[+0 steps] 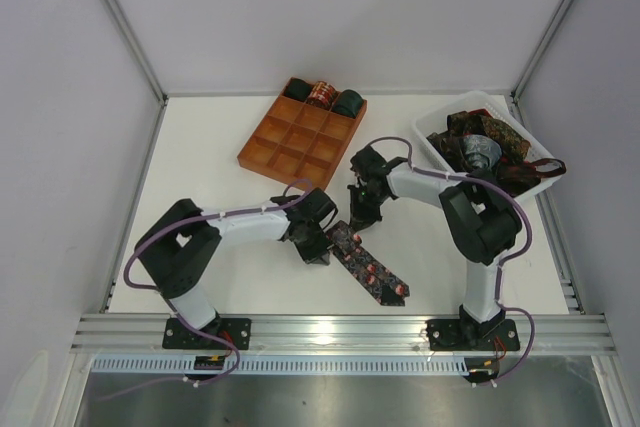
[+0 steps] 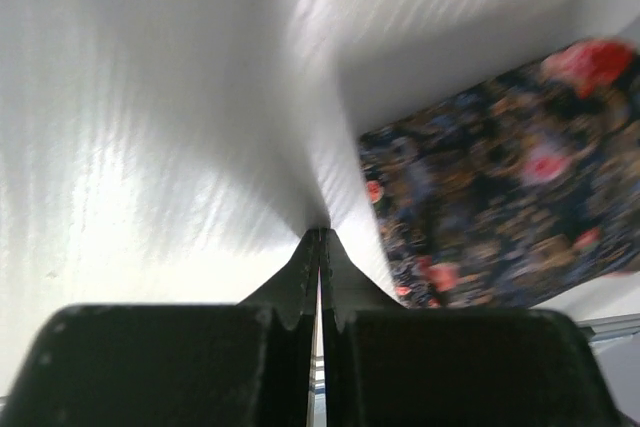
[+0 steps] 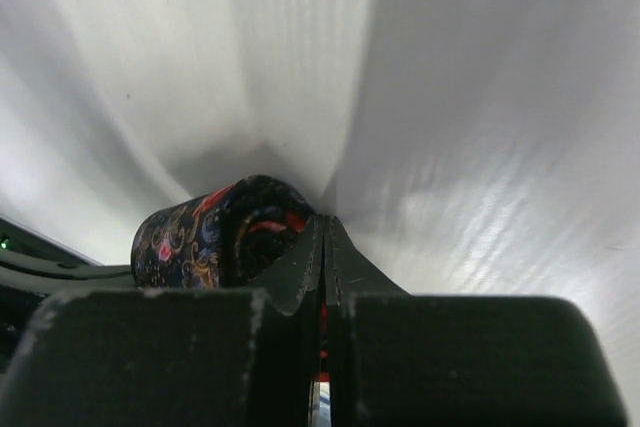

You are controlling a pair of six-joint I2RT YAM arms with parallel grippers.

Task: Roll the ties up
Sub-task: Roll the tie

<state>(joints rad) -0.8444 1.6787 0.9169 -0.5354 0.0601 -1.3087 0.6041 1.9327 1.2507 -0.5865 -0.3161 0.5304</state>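
Observation:
A dark tie with a red floral print [image 1: 375, 272] lies flat on the white table, running diagonally toward the near edge. Its far end is wound into a small coil [image 3: 215, 232]. My right gripper [image 1: 358, 215] stands at that end, shut [image 3: 323, 219], with red fabric showing between its fingers and the coil against its left finger. My left gripper [image 1: 322, 250] is just left of the tie, shut [image 2: 320, 232], tips down at the table. The flat tie [image 2: 500, 197] lies to its right, not touching it.
An orange-brown gridded tray [image 1: 290, 142] sits at the back, with three rolled ties [image 1: 322, 95] in its far row. A white bin [image 1: 422, 133] at the back right holds a heap of loose ties [image 1: 495, 142]. My right arm reaches in front of the bin.

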